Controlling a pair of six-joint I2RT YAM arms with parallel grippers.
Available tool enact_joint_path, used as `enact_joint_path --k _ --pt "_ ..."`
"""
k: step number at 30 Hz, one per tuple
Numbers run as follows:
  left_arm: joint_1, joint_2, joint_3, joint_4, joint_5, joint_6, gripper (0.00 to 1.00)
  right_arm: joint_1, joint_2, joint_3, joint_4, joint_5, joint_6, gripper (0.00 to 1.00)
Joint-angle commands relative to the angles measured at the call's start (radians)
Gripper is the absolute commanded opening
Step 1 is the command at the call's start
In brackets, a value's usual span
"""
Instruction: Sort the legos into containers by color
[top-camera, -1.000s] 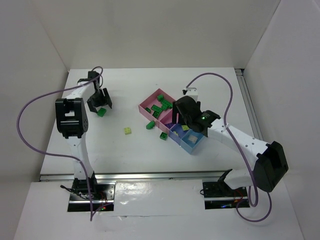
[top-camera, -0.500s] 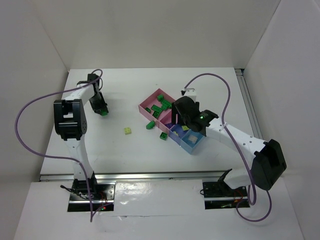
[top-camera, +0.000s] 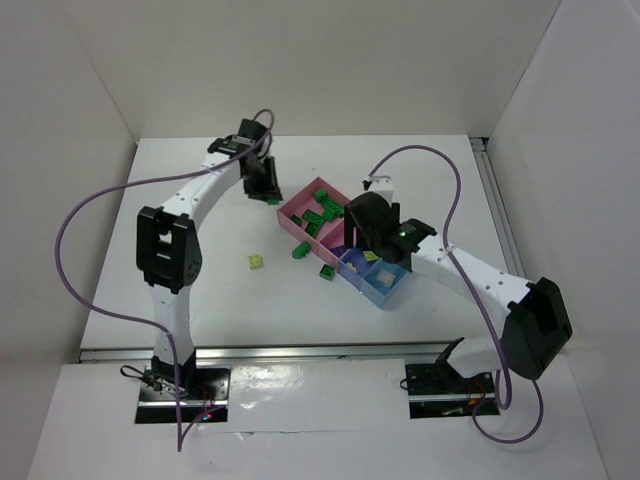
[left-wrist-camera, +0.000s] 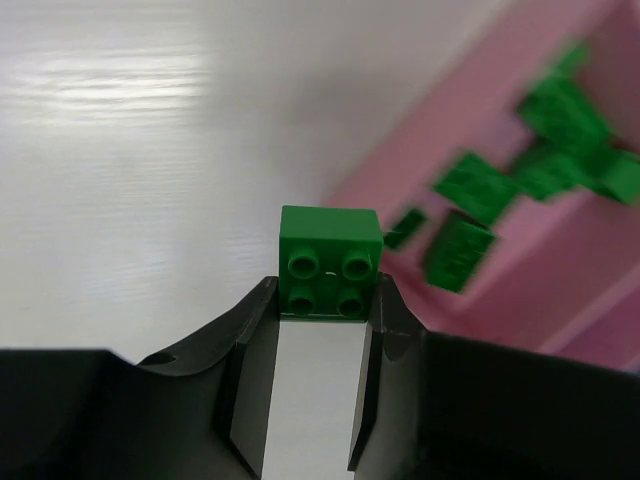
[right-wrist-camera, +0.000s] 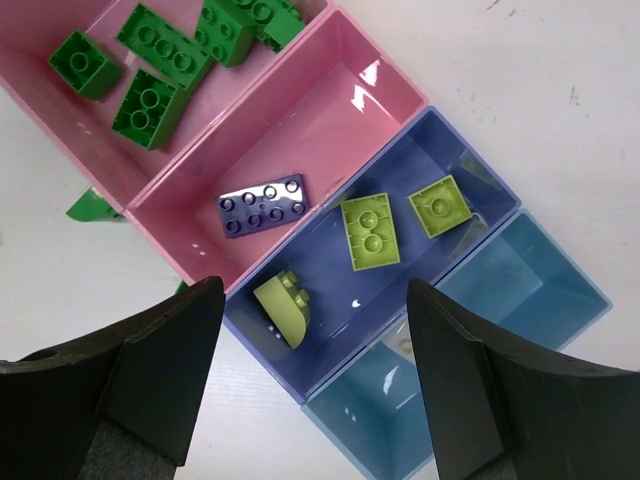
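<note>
From above, the left hand (top-camera: 262, 182) hangs at about 10 o'clock of the containers (top-camera: 386, 298), near the far pink bin (top-camera: 291, 214). A bit of the green brick in its fingers shows at their tips here. The right hand (top-camera: 358, 238) and its wrist stand over the middle of the row and block most of the two middle bins. On the tabletop (top-camera: 420, 170) a pale loose brick (top-camera: 257, 261) lies well apart at 9 o'clock of the row, and two loose green legos (top-camera: 300, 251) rest near its front wall. In the left wrist view the fingers are clamped on a green brick (left-wrist-camera: 330, 258), studs toward the camera and its lower edge hidden between the pads. Beyond it, at 2 o'clock, the far pink bin with its green pieces is blurred and cut off by the frame. In the right wrist view the fingers stand wide apart with nothing between them, their dark tips covering both lower corners. Under them a purple brick (right-wrist-camera: 262, 205) lies in the second pink bin (right-wrist-camera: 330, 130) and three yellow-green bricks (right-wrist-camera: 370, 232) lie in the periwinkle bin (right-wrist-camera: 330, 290). A pale piece (right-wrist-camera: 404, 346) in the light blue bin (right-wrist-camera: 520, 290) is half hidden behind the dividing wall.
</note>
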Motion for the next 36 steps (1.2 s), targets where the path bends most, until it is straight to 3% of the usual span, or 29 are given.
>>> enact_joint_path --k 1,5,6,8,10,11,15,19,20,21,23,25,30,33,36 --pt "-0.102 0.012 0.111 -0.066 0.074 0.016 0.30 -0.005 -0.036 0.042 -0.037 0.062 0.010 0.81" --pt "-0.172 0.102 0.229 -0.075 0.103 0.004 0.33 -0.005 -0.076 0.033 -0.059 0.083 0.020 0.81" --pt "-0.181 0.124 0.287 -0.089 0.103 -0.005 0.38 -0.014 -0.087 0.033 -0.059 0.083 0.020 0.81" --pt "-0.196 0.167 0.351 -0.112 0.103 -0.005 0.64 -0.014 -0.087 0.033 -0.068 0.092 0.020 0.81" --pt "-0.210 0.196 0.413 -0.147 0.103 -0.005 0.83 -0.014 -0.098 0.033 -0.079 0.092 0.029 0.81" --pt "-0.221 0.196 0.414 -0.147 0.103 -0.005 0.85 -0.023 -0.098 0.033 -0.089 0.092 0.029 0.81" --pt "-0.221 0.083 0.305 -0.158 0.016 -0.037 0.77 -0.023 -0.108 0.024 -0.079 0.083 0.029 0.81" --pt "-0.210 -0.129 -0.057 -0.158 -0.142 -0.106 0.73 -0.023 -0.108 0.013 -0.079 0.062 0.029 0.81" --pt "-0.199 -0.202 -0.124 -0.143 -0.177 -0.128 0.75 -0.023 -0.108 0.013 -0.070 0.062 0.029 0.81" --pt "-0.199 -0.235 -0.191 -0.133 -0.190 -0.169 0.89 -0.023 -0.108 0.013 -0.060 0.051 0.029 0.81" --pt "-0.176 -0.287 -0.363 -0.112 -0.201 -0.215 0.99 -0.023 -0.099 0.013 -0.060 0.051 0.018 0.81" --pt "-0.161 -0.339 -0.487 -0.058 -0.167 -0.260 0.99 -0.032 -0.099 0.013 -0.060 0.051 0.018 0.81" --pt "-0.126 -0.353 -0.608 0.061 -0.142 -0.271 0.95 -0.032 -0.099 -0.007 -0.060 0.040 -0.003 0.81" --pt "-0.092 -0.324 -0.637 0.127 -0.142 -0.284 0.87 -0.032 -0.108 -0.016 -0.070 0.040 -0.003 0.81" --pt "-0.052 -0.262 -0.622 0.172 -0.052 -0.246 0.79 -0.032 -0.128 -0.025 -0.079 0.051 0.006 0.81"
